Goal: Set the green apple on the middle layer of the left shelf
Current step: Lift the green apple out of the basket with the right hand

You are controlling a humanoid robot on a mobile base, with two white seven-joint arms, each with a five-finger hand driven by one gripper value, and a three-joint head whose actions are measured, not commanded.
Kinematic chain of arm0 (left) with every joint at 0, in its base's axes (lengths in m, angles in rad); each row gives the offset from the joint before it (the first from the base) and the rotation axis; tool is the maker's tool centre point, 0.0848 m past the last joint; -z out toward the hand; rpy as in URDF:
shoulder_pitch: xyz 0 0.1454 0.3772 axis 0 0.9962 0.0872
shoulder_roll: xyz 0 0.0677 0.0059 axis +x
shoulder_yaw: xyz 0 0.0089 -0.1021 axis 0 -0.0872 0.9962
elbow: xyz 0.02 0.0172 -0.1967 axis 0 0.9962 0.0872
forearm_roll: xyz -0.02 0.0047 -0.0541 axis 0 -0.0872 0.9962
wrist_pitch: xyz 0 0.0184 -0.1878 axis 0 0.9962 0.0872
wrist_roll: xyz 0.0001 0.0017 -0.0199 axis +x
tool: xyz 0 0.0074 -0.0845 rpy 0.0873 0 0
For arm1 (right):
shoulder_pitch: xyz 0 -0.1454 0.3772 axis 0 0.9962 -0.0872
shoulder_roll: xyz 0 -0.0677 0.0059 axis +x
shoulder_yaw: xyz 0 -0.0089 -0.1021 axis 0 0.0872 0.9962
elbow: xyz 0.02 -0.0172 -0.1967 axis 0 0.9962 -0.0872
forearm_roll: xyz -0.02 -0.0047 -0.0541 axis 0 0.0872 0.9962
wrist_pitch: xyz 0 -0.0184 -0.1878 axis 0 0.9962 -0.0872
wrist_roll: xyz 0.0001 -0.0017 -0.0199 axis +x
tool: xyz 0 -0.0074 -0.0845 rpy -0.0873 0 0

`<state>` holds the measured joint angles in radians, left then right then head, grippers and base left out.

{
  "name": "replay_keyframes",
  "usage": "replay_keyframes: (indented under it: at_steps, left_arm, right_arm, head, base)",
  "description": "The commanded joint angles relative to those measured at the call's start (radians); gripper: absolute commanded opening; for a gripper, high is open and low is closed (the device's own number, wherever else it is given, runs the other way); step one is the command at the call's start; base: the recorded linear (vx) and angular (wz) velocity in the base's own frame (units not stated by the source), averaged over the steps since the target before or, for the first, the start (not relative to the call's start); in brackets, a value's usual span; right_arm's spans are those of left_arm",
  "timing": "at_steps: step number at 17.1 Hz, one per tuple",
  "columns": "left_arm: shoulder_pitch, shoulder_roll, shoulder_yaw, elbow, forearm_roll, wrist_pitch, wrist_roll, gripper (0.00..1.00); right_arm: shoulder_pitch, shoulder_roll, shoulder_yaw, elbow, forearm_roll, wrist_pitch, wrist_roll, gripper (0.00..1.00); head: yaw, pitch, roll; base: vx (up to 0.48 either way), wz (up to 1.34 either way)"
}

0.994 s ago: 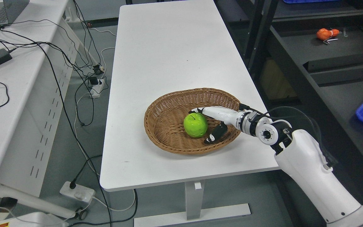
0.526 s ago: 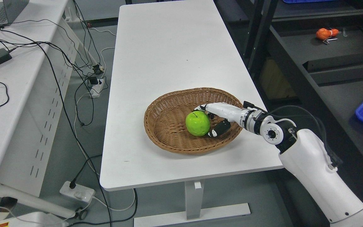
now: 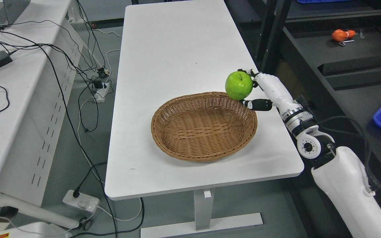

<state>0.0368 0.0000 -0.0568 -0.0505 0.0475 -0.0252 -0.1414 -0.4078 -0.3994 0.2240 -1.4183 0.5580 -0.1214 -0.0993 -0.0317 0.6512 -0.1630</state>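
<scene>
— What's different from a second ago?
— Nearest me, the wicker basket [image 3: 203, 127] sits empty. My right hand [image 3: 266, 91] has lifted the green apple [image 3: 239, 85] clear, fingers clasping it above the far rim. Next I carry it to the shelf.

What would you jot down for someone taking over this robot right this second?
Right hand: shut on the green apple, held in the air above the far right rim of the wicker basket.
Left hand: not in view.
Basket sits empty on the white table.
Done: apple picked out of the basket.
Left: carry it to the left shelf's middle layer and set it down. That shelf is not identifiable in this view.
</scene>
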Motion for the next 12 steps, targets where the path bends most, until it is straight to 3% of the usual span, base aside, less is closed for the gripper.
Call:
replay_keyframes:
  at_steps: [1, 8, 12]
  left_arm:
    - [0.0, 0.017, 0.0, 0.0, 0.0, 0.001, 0.0, 1.0]
    - [0.0, 0.017, 0.0, 0.0, 0.0, 0.001, 0.0, 1.0]
    - [0.0, 0.017, 0.0, 0.0, 0.0, 0.001, 0.0, 1.0]
  right_arm:
    - [0.167, 0.001, -0.254, -0.114, -0.003, 0.002, -0.211, 0.0]
    - [0.21, 0.013, -0.298, -0.175, -0.01, 0.077, -0.168, 0.0]
    - [0.239, 0.01, -0.301, -0.198, -0.02, 0.08, 0.035, 0.01]
  head:
    - [0.0, 0.0, 0.0]
    - [0.0, 0.0, 0.0]
    - [0.0, 0.0, 0.0]
  base:
    - [0.0, 0.0]
    - [-0.017, 0.0]
    - [-0.188, -0.01]
